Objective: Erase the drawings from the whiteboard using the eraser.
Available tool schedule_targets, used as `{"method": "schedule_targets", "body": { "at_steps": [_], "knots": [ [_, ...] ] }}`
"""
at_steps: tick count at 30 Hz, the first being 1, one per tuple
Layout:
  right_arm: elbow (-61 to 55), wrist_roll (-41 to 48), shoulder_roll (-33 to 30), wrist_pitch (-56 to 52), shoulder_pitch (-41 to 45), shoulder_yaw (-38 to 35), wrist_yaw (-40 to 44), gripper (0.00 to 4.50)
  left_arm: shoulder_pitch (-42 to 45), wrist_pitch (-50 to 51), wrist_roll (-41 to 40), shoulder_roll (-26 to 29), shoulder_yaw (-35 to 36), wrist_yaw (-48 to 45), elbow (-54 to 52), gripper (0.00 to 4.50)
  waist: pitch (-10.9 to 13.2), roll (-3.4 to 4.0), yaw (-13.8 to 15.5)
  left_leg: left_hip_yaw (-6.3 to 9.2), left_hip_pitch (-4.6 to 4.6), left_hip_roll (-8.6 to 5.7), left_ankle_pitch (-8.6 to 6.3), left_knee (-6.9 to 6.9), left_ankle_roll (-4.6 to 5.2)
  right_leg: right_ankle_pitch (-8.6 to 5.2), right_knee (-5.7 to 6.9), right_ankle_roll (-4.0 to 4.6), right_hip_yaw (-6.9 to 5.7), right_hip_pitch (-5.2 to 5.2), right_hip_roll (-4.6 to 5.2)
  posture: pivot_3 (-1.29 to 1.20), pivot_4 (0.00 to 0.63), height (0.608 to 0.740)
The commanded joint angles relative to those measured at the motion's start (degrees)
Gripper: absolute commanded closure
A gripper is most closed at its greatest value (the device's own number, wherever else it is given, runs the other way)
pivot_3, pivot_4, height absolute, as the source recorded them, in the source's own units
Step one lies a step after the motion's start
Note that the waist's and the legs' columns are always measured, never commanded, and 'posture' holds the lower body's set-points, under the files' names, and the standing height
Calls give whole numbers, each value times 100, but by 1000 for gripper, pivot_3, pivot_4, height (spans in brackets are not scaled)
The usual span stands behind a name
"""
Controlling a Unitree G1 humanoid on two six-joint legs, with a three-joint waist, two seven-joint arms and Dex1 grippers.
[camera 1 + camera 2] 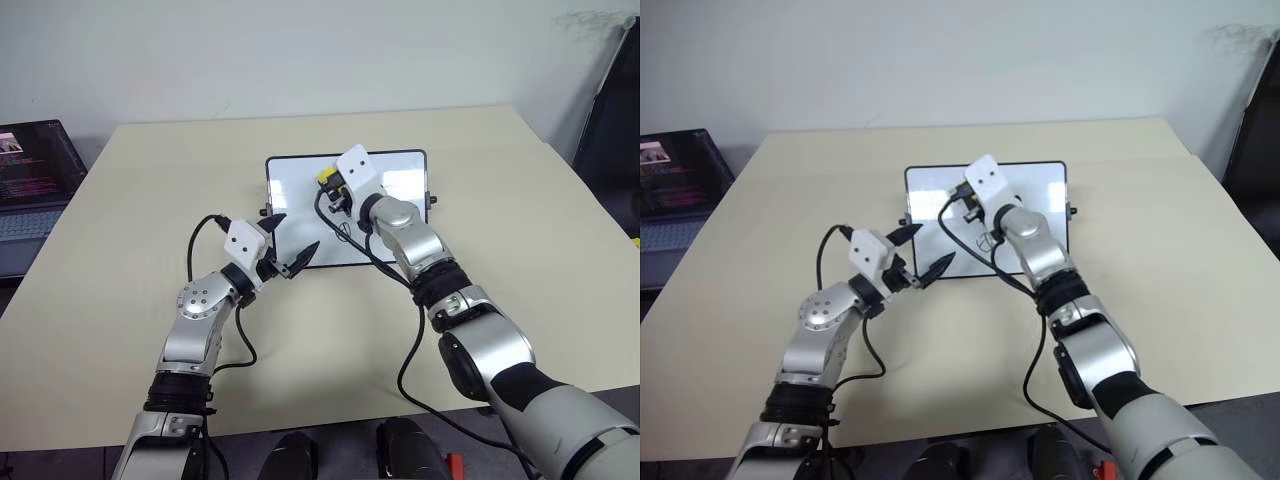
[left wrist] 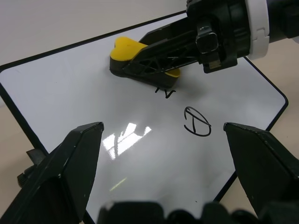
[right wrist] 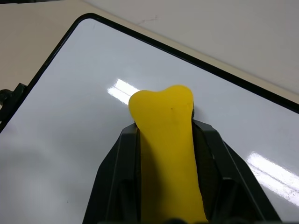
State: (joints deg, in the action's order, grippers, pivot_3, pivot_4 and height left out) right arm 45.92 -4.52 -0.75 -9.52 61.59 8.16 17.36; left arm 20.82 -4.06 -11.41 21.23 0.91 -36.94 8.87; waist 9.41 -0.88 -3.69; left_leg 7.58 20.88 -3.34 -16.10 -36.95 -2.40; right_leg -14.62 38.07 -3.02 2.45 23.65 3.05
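Your right gripper (image 2: 154, 63) has its fingers closed on the eraser (image 3: 168, 154), whose dark underside lies on the whiteboard (image 1: 300, 190) in the middle of the desk (image 1: 520, 250). Just beside the eraser you see the drawings (image 2: 196, 122), a dash mark and a circled shape. Your left gripper (image 1: 295, 245) hovers at the board's near left corner, fingers wide apart and empty.

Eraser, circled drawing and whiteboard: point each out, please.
eraser (image 2: 125, 49), left wrist view, its yellow top.
circled drawing (image 2: 196, 122), left wrist view, middle of the mark.
whiteboard (image 1: 300, 190), left eye view, bare white surface.
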Motion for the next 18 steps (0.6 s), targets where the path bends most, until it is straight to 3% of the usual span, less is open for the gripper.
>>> {"method": "schedule_targets", "body": {
  "at_steps": [1,12,18],
  "knots": [
    [-181,-26,-79,-95,-85,-37,-25,3305,12,-40,-34,27,76,35,-255,0,0,0,10,0,0,0,0,0,0,0,0,0,0,0,0,0,150,740],
    [-1726,499,17,155,-515,-416,10,3305,173,-59,-29,-15,4,-52,-80,0,0,0,29,0,16,0,0,2,-1,0,-5,0,1,16,2,0,150,740],
    [-1783,499,-1,265,-527,-516,-170,3305,240,-76,-29,-30,-32,-101,-7,0,0,0,36,-2,16,-1,0,2,-1,0,-4,0,2,17,2,0,150,740]
  ]
}}
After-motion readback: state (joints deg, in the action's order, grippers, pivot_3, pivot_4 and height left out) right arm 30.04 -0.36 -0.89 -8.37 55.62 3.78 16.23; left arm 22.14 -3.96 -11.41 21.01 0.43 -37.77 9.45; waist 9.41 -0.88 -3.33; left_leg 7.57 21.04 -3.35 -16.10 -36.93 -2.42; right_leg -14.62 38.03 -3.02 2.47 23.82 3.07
